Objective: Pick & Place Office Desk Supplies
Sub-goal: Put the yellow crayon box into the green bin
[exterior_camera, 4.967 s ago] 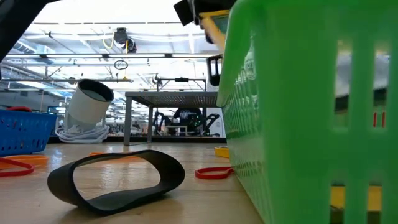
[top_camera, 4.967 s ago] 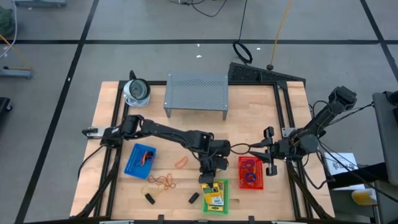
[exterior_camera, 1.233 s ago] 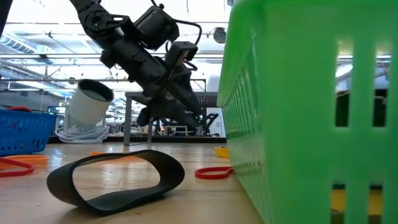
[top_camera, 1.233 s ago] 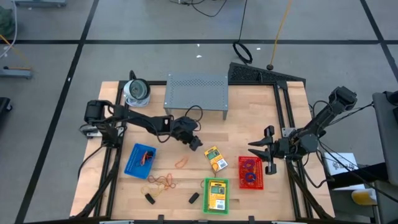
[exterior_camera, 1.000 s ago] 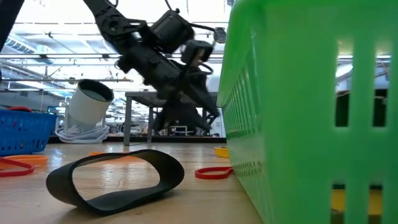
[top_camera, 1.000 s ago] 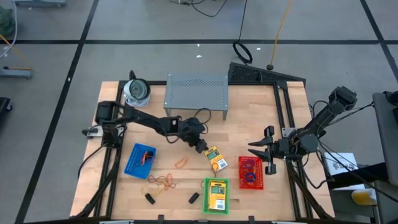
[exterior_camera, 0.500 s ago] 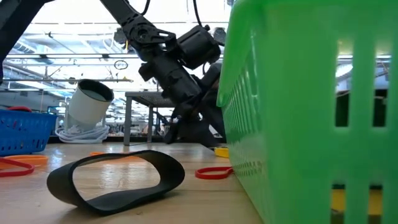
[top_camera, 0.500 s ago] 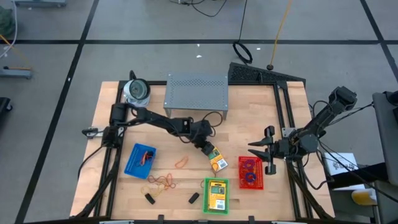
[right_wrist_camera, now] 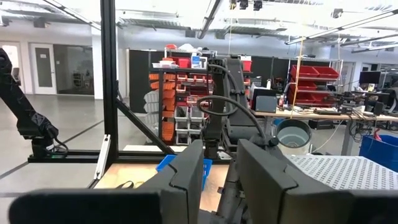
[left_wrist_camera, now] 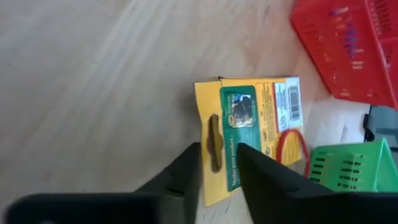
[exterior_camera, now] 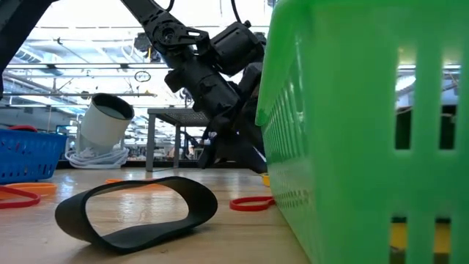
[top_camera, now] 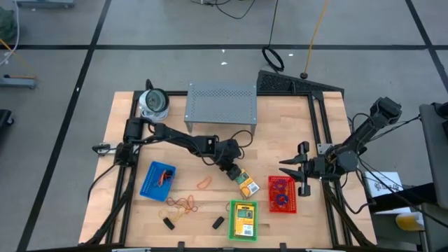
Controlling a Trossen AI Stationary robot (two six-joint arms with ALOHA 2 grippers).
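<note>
A yellow-orange crayon box (top_camera: 248,186) lies flat on the wooden table, between the grey shelf and the baskets. My left gripper (top_camera: 236,174) slants down at the box's end with the hang slot (left_wrist_camera: 214,140). Its fingers are apart, one near the box's end edge and one over its face. A second crayon box lies in the green basket (top_camera: 243,219). An orange rubber band (top_camera: 204,183), a heap of bands (top_camera: 183,204) and two black clips (top_camera: 169,222) (top_camera: 218,222) lie on the table. My right gripper (top_camera: 285,170) hangs open and bare at the table's right. My left gripper's fingers (left_wrist_camera: 189,165) stand over the crayon box's slotted end (left_wrist_camera: 214,140), slanting down from the table's far left. The box lies flat on the table. I cannot tell whether the fingers touch it.
A red basket (top_camera: 283,194) with bands stands right of the box, and a blue basket (top_camera: 158,180) at the left. The grey perforated shelf (top_camera: 220,103) and a round white-grey object (top_camera: 154,103) stand at the far edge. A red band (left_wrist_camera: 292,152) lies beside the box.
My left gripper has moved toward the table's far edge and sunk, coming down onto the end of the crayon box on the table.
</note>
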